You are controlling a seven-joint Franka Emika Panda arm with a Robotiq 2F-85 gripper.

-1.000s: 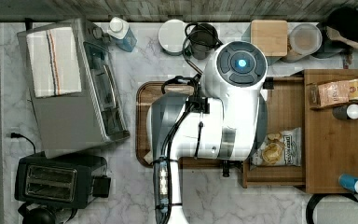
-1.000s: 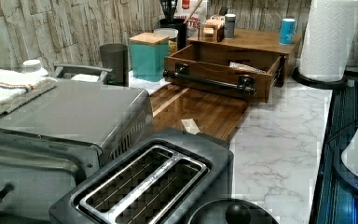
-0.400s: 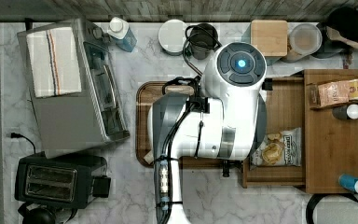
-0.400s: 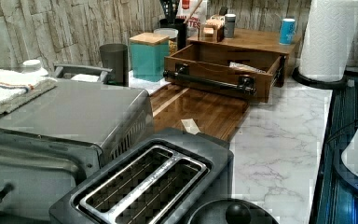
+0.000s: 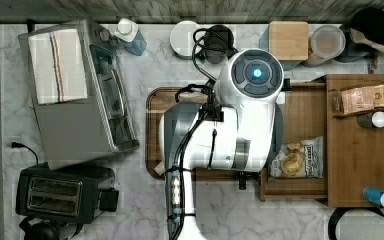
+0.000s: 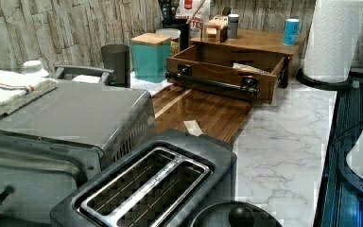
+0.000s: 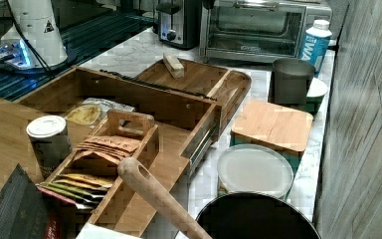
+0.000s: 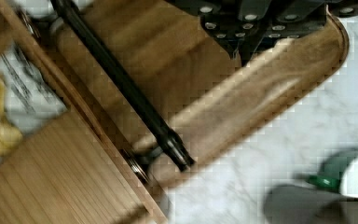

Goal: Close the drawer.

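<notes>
the pincer [image 8: 242, 49] hangs at the edge of the wrist view, dark, bolted and seen from behind; i cannot tell whether its fingers are spread or pressed together; nearest beneath it lies the darker wooden tray [image 8: 279, 79] with its rounded corner on the marble counter [image 8: 242, 186]; just beyond the tray runs the black bar handle [image 8: 121, 79], standing off the front board of the drawer [image 8: 51, 182] on small metal posts; past that front board, farther from the pincer, is the drawer's flat wood-grain bottom and a snack bag [image 8: 0, 107] lying in it; the drawer [image 5: 300, 115] is pulled well out of the cabinet [image 5: 360, 150], its front reaching over the tray in the top view; the left view shows the drawer [image 6: 227, 71] open, with the handle [image 6: 212, 81] across its face; by my reading the step in hand is the approach: the pincer is near the handle but apart from it, and no push has begun; the next move calls for setting the pincer against the handle or front board and pressing straight toward the cabinet, square to the runners, so that the drawer does not skew; the arm [image 5: 240, 115] is folded over the tray, its wrist bent downward, its white bulk covering the drawer's front in the top view.
</notes>
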